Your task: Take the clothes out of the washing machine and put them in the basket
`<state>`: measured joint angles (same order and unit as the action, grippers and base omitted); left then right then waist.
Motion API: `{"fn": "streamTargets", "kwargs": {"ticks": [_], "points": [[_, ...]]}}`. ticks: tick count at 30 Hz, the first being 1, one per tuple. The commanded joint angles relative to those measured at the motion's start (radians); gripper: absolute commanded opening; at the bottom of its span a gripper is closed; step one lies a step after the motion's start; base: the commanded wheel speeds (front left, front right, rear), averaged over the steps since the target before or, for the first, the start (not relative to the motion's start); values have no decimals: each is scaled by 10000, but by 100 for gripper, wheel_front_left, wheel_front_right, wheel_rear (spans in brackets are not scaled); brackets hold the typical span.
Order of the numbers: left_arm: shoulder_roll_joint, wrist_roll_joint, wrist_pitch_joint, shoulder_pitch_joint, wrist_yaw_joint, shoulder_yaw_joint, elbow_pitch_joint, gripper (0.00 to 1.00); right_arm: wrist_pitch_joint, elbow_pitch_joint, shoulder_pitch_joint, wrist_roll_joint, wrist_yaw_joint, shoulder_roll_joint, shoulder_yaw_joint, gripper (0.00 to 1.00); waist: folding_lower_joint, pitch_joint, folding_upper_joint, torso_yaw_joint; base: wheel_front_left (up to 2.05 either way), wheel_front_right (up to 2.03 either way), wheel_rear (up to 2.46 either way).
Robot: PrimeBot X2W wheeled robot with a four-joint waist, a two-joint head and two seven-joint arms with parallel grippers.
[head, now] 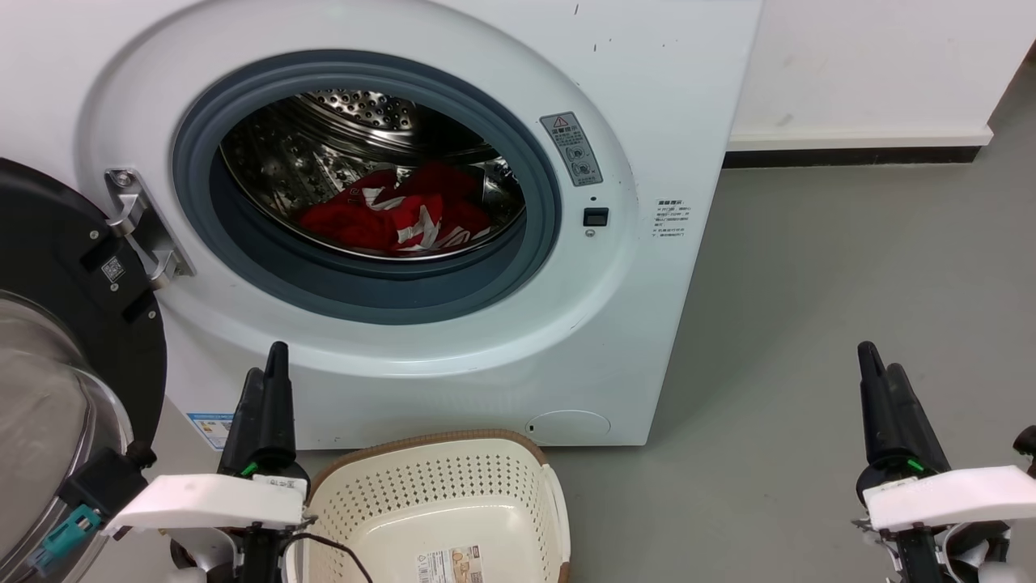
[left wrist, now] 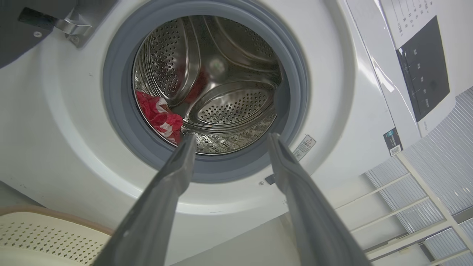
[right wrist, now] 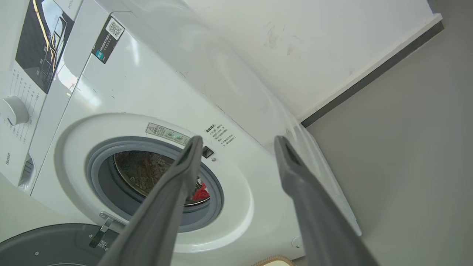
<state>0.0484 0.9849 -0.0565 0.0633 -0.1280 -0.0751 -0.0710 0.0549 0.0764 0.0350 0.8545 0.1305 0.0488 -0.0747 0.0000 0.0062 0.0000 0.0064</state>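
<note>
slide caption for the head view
Red clothes lie inside the open washing machine, the basket on the floor before it.

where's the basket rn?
Head view, bottom centre: the basket sits on the floor in front of the washing machine, below its open porthole and just right of the left gripper.

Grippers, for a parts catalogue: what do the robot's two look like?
The left gripper and right gripper match: two long, tapered dark jaws each, a small green mark at the base, and a flat white wrist plate. A thin black cable loops beside the left.
</note>
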Motion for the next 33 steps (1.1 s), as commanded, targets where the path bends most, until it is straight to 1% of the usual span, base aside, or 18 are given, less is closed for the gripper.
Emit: {"fn": "streamTargets", "kwargs": {"ticks": [1, 14, 23, 33], "points": [[27, -427, -98, 20, -21, 23, 217, 100, 118, -210, -5, -435, 3, 29, 6, 100, 0, 1, 0, 6, 0, 0, 0], [88, -2609, -513, -85, -26, 212, 262, 100, 458, -334, -186, -2715, 3, 28, 99, 100, 0, -15, 0, 57, 0, 0, 0], [202, -3957, -777, -140, -28, 392, 295, 100, 518, -423, -316, -3969, 2, 28, 149, 100, 0, -41, 0, 95, 0, 0, 0], [229, -5207, -1040, -218, -28, 454, 282, 100, 571, -556, -460, -5197, 2, 28, 208, 100, 0, -70, 0, 95, 0, 0, 0]]}}
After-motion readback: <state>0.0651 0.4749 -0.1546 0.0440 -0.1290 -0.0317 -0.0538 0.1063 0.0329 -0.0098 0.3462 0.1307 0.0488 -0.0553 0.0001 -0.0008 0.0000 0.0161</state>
